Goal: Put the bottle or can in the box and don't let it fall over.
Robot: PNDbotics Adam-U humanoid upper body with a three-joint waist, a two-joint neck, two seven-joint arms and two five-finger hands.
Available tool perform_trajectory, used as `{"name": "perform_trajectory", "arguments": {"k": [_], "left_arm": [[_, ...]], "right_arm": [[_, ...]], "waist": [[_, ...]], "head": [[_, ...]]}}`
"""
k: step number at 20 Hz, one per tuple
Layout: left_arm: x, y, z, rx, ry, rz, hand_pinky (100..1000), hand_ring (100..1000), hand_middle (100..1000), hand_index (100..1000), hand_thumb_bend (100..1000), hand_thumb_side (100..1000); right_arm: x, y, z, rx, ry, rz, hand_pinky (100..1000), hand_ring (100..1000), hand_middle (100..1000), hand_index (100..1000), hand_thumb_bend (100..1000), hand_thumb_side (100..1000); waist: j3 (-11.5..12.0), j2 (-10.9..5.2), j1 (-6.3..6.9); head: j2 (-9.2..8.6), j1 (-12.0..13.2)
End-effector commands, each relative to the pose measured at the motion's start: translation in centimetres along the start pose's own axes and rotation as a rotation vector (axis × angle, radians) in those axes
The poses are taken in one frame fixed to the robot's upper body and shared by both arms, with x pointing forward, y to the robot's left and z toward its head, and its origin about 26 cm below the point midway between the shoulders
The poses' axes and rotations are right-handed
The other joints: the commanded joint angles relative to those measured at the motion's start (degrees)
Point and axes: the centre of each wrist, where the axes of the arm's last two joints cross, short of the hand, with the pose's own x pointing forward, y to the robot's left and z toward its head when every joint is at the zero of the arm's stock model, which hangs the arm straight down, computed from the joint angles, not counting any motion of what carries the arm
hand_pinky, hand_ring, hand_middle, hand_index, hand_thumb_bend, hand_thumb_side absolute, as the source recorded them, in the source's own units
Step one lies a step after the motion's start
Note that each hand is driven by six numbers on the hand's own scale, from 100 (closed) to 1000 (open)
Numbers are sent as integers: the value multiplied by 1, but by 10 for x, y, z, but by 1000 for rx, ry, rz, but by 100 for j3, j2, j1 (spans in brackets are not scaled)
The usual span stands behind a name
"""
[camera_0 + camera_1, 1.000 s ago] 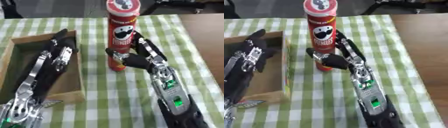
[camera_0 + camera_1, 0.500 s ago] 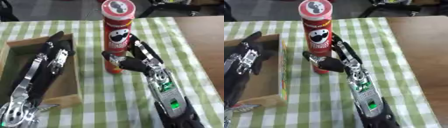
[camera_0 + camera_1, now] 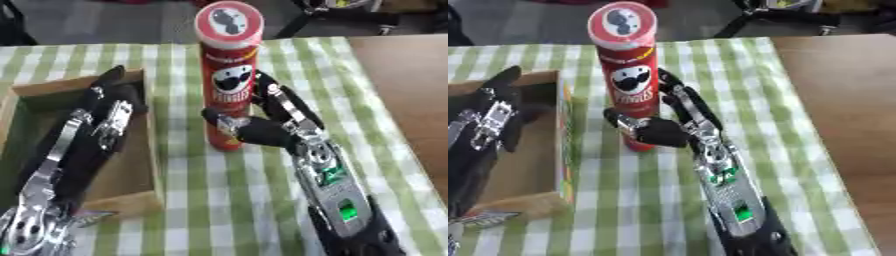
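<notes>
we see the tall red cylindrical crisp can (image 3: 229, 75) upright, lid up, on the green checked tablecloth (image 3: 210, 200) beside the brown cardboard box (image 3: 131, 185). our right hand (image 3: 262, 127) curls round its base; left hand (image 3: 109, 107) hovers open over the box, wrist cut off.

a green and white checked cloth (image 3: 219, 200) covers the table; bare brown wood (image 3: 407, 100) shows along its right edge.

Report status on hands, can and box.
Right hand curled round upright can. Left hand open over box. Can outside box.
</notes>
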Motion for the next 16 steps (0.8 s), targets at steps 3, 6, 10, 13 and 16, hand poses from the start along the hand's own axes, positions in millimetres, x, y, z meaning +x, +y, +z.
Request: {"name": "perform_trajectory", "arguments": {"k": [3,6,10,13,16], "left_arm": [[4,1,-2,1,-22,8,926,779,173,987,100,752],[4,1,-3,-4,-21,12,928,780,174,980,100,755],[2,1,-3,-6,-11,18,929,780,174,975,100,756],[2,1,-4,-7,-8,24,931,782,175,973,100,760],[2,1,-5,-9,-6,30,933,783,176,966,100,763]], "right_arm": [[22,18,-15,25,-76,-55,991,940,981,882,541,212],[23,18,-15,26,-80,-59,985,903,944,843,544,182],[22,19,-15,30,-78,-57,981,867,911,807,556,144],[22,19,-14,29,-81,-52,979,842,885,784,526,156],[22,19,-14,26,-87,-50,981,803,845,744,497,148]], "waist": [[164,18,82],[152,16,81],[144,16,83],[135,8,84],[123,-9,85]], "head": [[-9,-19],[17,-10],[30,-14],[37,-15],[58,-19]]}}
